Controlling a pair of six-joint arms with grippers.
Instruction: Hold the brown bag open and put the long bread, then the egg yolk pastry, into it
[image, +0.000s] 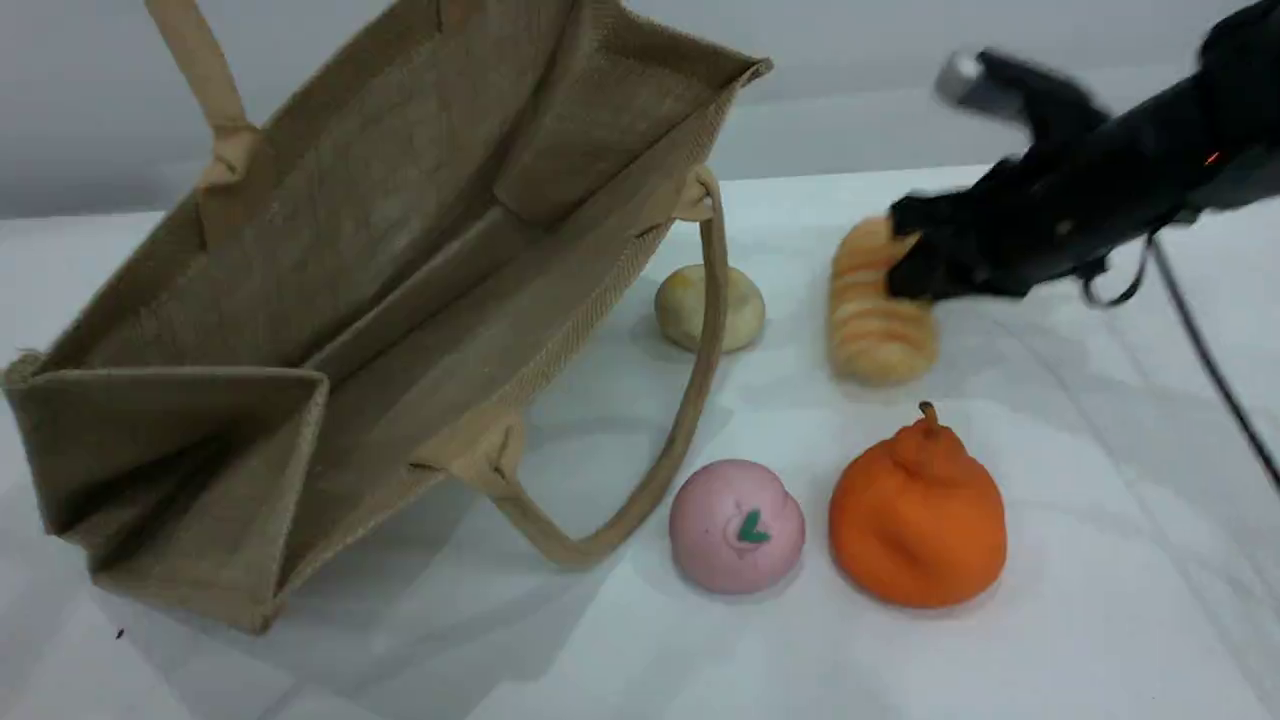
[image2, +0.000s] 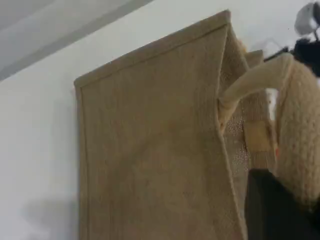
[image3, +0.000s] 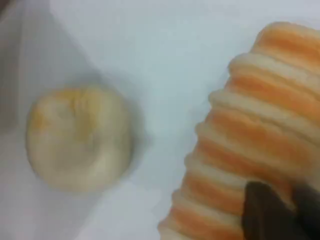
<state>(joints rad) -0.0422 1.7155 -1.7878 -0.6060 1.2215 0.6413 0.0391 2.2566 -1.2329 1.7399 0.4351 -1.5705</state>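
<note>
The right claw (image: 915, 262) is clenched on the long bread's (image: 878, 320) far end, at the counter's (image: 1100, 600) two o'clock. Such an end grip could let it droop or slip. The left claw, clenched on a handle (image2: 300, 150), tilts the bag (image: 330, 330) open; the pastry (image: 710, 308) waits beside.

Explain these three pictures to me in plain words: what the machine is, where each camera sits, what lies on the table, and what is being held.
This is a robot with two arms, each ending in a gripper.

The wide picture comes from a fixed camera looking down across the white table. The other two come from cameras on the grippers.

On the table are a brown bag standing open, a long bread, an egg yolk pastry, a pink bun and an orange pear-shaped item.

The left gripper is shut on one beige handle, holding the bag open. The right gripper has closed on the long bread, which seems to rest on the table.
</note>
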